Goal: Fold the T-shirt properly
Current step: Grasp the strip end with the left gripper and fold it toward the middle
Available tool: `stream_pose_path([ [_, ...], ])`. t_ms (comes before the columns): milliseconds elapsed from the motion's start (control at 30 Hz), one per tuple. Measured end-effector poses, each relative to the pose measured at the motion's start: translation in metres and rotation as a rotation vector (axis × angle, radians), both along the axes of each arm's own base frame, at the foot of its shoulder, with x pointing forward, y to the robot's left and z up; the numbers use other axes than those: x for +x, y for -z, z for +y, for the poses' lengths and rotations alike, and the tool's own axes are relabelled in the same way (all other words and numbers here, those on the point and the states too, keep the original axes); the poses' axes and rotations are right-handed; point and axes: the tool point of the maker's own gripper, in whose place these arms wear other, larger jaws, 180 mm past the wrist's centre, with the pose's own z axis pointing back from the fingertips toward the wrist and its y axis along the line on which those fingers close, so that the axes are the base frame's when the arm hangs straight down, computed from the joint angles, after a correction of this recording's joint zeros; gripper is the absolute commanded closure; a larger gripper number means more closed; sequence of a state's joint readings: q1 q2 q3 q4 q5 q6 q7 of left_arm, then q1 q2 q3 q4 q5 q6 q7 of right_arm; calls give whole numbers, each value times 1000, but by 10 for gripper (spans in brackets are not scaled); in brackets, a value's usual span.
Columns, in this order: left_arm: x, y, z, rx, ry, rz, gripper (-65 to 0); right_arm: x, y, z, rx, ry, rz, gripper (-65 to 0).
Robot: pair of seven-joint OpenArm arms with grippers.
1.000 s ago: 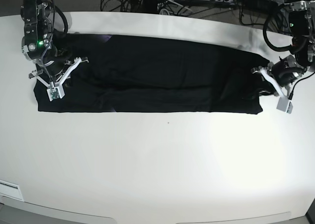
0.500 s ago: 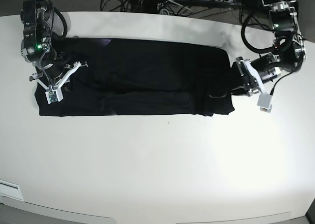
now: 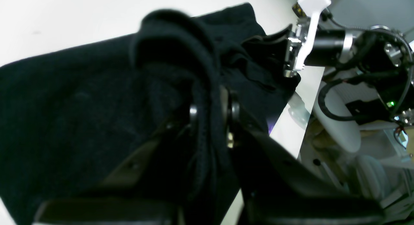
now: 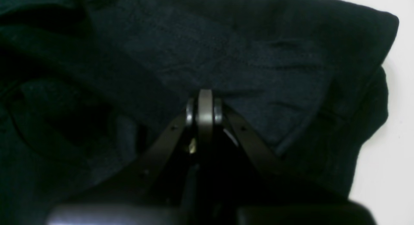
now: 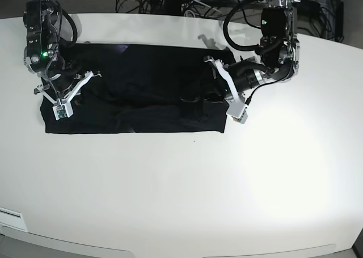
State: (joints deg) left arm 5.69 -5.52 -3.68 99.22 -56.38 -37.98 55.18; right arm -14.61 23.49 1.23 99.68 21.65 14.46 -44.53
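Note:
The black T-shirt (image 5: 136, 88) lies as a long band across the back of the white table, plain side up, with no print showing. My left gripper (image 5: 220, 93) is shut on the shirt's right end and holds a raised fold of cloth over the shirt's middle. In the left wrist view the jaws (image 3: 211, 108) pinch a thick bunch of black cloth (image 3: 64, 105). My right gripper (image 5: 57, 93) is at the shirt's left end. In the right wrist view it (image 4: 205, 100) is shut, with the cloth (image 4: 258, 57) puckered at its tips.
The white table (image 5: 170, 190) stretches toward the front and right. Tangled cables (image 5: 170, 0) lie behind the table's far edge. The right arm (image 3: 323, 44) shows at the far end of the shirt in the left wrist view.
My left gripper has moved far to the left with the shirt's right end, folding it over, so the band is much shorter. The right gripper has stayed put.

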Motion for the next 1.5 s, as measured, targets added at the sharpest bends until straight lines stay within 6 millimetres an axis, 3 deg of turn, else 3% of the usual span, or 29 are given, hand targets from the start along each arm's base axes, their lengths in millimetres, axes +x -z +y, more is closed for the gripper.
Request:
stream_pose_path([
  [467,23,-23,-27,-54,-33,-79,0,-1,0,1,-1,-14,6,0],
  [667,23,-21,-27,-57,-44,-61,0,-1,1,1,-4,-13,12,0],
  [700,25,-20,-26,-59,-57,-46,-37,-1,1,1,-4,-13,12,0],
  [833,24,-28,-28,-139,-67,4,-347,-1,1,0,2,5,12,-19],
  [900,20,-35,-32,-189,-43,20,-406,-1,1,-1,-3,8,20,-76],
  [1033,13,-40,-36,-225,-2,43,-405,0,1,-2,-5,12,19,-99],
  [1300,14,-26,-33,-181,-33,113,-384,0,1,-2,-5,12,19,-99],
  [1367,17,-26,-31,-181,-51,108,-263,0,1,-2,-5,12,19,-99],
  [1433,25,-23,-26,-155,-99,75,0,0,1,-2,-5,12,19,-99],
  [1500,28,-11,-21,-69,-123,63,0,0,1,-2,-5,12,19,-99],
])
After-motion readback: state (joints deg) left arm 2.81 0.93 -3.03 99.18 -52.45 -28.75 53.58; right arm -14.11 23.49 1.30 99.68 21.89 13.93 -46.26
